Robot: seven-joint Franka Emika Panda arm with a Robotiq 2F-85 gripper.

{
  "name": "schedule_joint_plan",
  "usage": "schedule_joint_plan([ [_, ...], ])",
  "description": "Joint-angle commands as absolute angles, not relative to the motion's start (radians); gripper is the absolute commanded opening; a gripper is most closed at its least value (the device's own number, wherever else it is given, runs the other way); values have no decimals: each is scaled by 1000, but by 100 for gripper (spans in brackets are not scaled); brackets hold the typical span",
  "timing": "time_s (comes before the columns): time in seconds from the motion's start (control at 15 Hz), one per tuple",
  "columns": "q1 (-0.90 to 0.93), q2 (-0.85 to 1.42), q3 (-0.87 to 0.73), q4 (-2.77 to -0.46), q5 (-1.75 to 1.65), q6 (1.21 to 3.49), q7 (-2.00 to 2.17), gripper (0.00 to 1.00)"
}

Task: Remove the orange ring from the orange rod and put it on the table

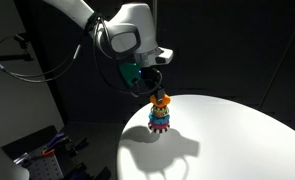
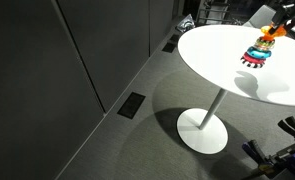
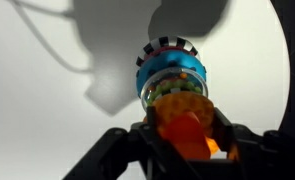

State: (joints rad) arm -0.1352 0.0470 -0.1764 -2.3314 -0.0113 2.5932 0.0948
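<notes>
Orange plastic sits between the two dark fingers (image 3: 150, 140) of the hand (image 1: 157, 92) in the wrist view, and that is where my worry starts. I judge the main trouble to be the whole toy stack (image 1: 159, 119) having come up with the orange ring (image 3: 184, 130). If the ring binds on the orange rod, or if the fingers also catch the rod's tip, a straight lift could drag the light toy further up. I cannot separate the rod from the ring in any view, so I cannot rule that out. A pull that is off the rod's axis could jam the ring, and a loose pinch on smooth plastic could let it slip and roll away. The toy also hangs in the air fairly near the worktop edge (image 2: 202, 75) in an exterior view, so a knock could send it off.

As for the hand, its jaws stand close on either side of the orange, and they hold it up. The ring lies directly under the hand, at the top of the stack, above the blue ring (image 3: 172, 78) and the striped ring (image 3: 167, 45). It is not yet on the worktop.
</notes>
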Motion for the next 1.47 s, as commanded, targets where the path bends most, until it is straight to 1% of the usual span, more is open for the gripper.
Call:
schedule_joint_plan([
  [0.0, -142, 22, -175, -2318, -46, 2561, 131, 62],
  [0.07, -142, 23, -175, -2317, -46, 2560, 132, 59],
  [0.13, -142, 22, -175, -2315, -46, 2560, 132, 60],
  [0.2, -142, 21, -175, -2314, -46, 2561, 132, 59],
  [0.33, -144, 20, -176, -2308, -45, 2560, 132, 56],
  [0.4, -146, 21, -178, -2303, -43, 2559, 132, 52],
  [0.6, -160, 24, -188, -2284, -44, 2561, 132, 47],
  [0.67, -167, 26, -194, -2277, -44, 2560, 132, 49],
  [0.93, -201, 34, -224, -2257, -44, 2567, 126, 53],
  [1.07, -217, 40, -240, -2250, -42, 2565, 123, 58],
  [1.4, -248, 75, -269, -2256, -36, 2572, 114, 61],
])
